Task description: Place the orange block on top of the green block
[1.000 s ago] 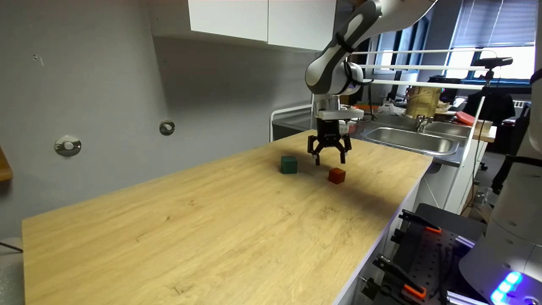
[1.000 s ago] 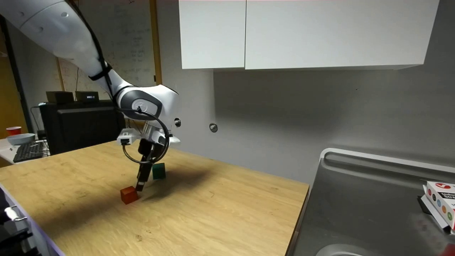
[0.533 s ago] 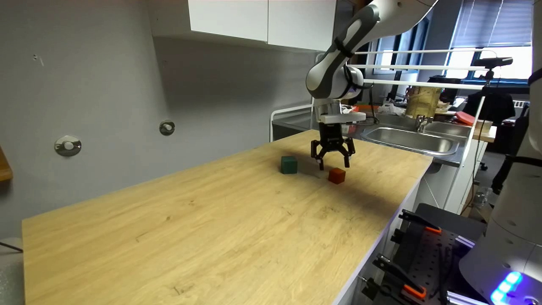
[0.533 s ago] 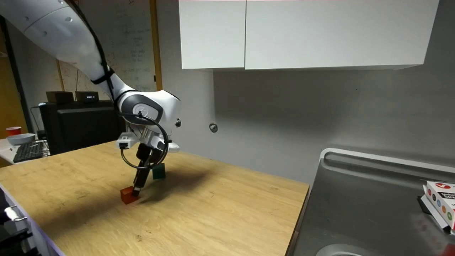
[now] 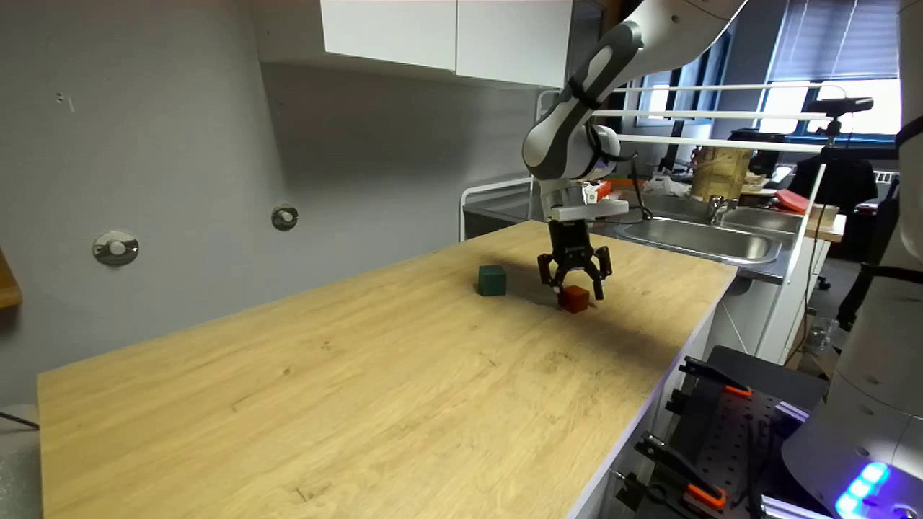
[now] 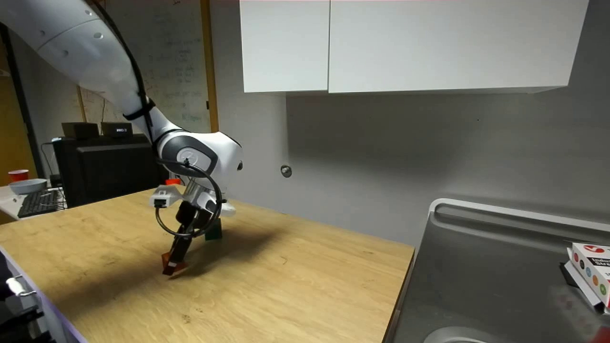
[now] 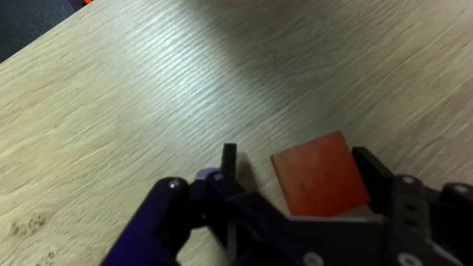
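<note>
Lettering on carton, black device, whiteboard (faint handwriting); none legible

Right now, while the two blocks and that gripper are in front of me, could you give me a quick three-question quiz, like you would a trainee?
1. Multiple choice: how many blocks does the wrist view show? A) none; B) one; C) two.
2. True or false: in that view, a gap shows between the orange block and one of the fingers of the gripper.
3. Fill in: the green block rests apart from the orange one, on the wooden ____.

Key: 1: B; 2: true; 3: counter.
</note>
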